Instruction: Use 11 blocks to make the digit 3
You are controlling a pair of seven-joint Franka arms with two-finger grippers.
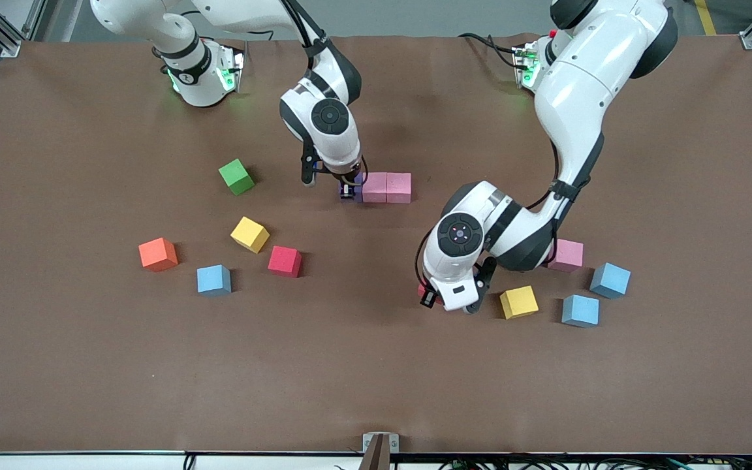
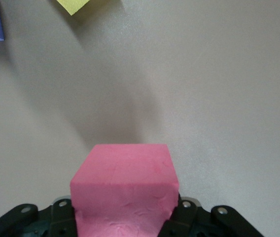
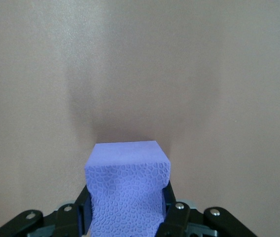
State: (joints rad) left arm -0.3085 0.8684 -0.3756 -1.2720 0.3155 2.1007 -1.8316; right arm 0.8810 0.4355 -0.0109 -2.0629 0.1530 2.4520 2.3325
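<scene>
- Two pink matte foam cubes (image 1: 386, 187) sit side by side, touching, mid-counter: the only part of the digit 3 that looks placed so far.
- The purple foam cube (image 3: 127, 190) is clenched in the right gripper (image 1: 348, 190), low at the pink pair's end toward the right arm's side. In the front view I can't tell whether it touches the pair or rests on the brown counter (image 1: 376, 391). If it lands there, the first three-cube bar is done.
- The left gripper (image 1: 429, 297) has its jaws closed on a red-pink foam cube (image 2: 125, 190). Only a sliver of it shows under the wrist in the front view, beside the yellow foam cube (image 1: 519, 301). Whether it is lifted off the counter I can't tell.
- Loose near the left arm: that yellow cube, two light-blue foam cubes (image 1: 579, 310) (image 1: 610, 280), and a third pink foam cube (image 1: 566, 255).
- Loose toward the right arm's end: orange foam cube (image 1: 158, 254), blue foam cube (image 1: 213, 279), red foam cube (image 1: 284, 261), second yellow foam cube (image 1: 249, 234).
- The green foam cube (image 1: 236, 176) sits apart, farther from the front camera; judged not part of the set.
- Judgement: early stage. At best three of eleven are in position; the column and the other two bars are not started.
</scene>
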